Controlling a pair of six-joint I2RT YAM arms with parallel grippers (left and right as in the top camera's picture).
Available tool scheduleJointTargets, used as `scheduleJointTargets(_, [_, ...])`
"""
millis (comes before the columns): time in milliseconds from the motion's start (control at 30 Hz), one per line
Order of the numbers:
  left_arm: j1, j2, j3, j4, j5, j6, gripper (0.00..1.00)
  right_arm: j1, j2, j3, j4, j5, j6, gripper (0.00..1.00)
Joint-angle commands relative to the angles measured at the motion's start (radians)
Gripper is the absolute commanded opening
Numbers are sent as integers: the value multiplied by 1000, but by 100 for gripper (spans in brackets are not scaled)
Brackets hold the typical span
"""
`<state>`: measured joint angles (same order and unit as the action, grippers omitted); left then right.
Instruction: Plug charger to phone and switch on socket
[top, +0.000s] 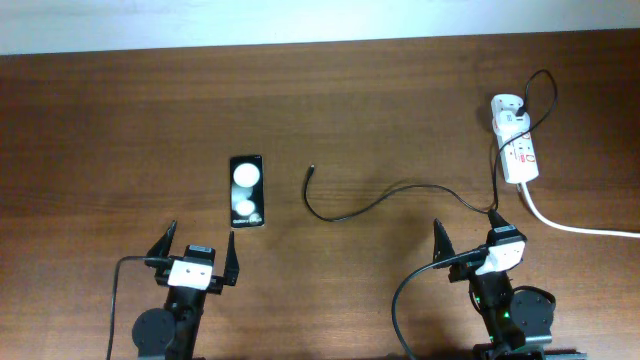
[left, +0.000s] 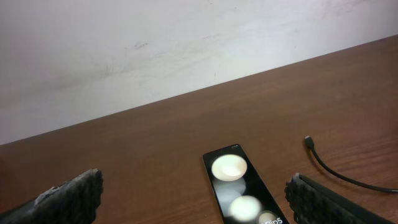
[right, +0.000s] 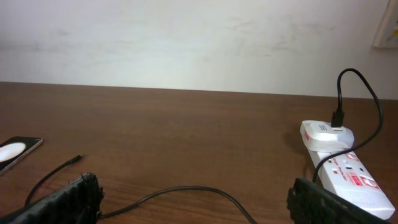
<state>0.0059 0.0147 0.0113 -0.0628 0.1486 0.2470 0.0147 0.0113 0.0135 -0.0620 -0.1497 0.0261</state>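
We see both end effectors spread wide and gripping nothing. The left gripper (top: 202, 233) hangs just short of the phone (top: 247, 190). The right gripper (top: 467, 224) hangs well above the table (top: 100, 120), and the charger (top: 372, 203) cable runs past its outer finger; whether they touch, we cannot tell from above. We count two grippers, one phone, one charger and one socket (top: 522, 155). The phone lies flat, screen up, left of centre. The charger's connector tip (top: 312, 170) rests free, near the phone but apart from it. Its white plug adapter (top: 507, 107) sits in the socket's far end, on the table's right side. One thick white cord (top: 585, 229) leaves the socket.
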Motion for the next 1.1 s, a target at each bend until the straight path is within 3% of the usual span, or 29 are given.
scheduleJointTargets(0, [-6,-9,-2,-6,-8,16,99,6,-8,-8,-1,8,7,99])
scheduleJointTargets(567, [-5,-9,-2,-2,23,5,99,6,-8,-8,-1,8,7,99])
scheduleJointTargets(667, [-5,9,28,-10,23,-76,99,6,-8,-8,-1,8,7,98])
scheduleJointTargets(800, [-5,125,146,-59,43,-79,99,6,-8,-8,-1,8,7,99])
scheduleJointTargets(1067, [-5,583,561,-235,107,-78,99,6,-8,-8,-1,8,7,99])
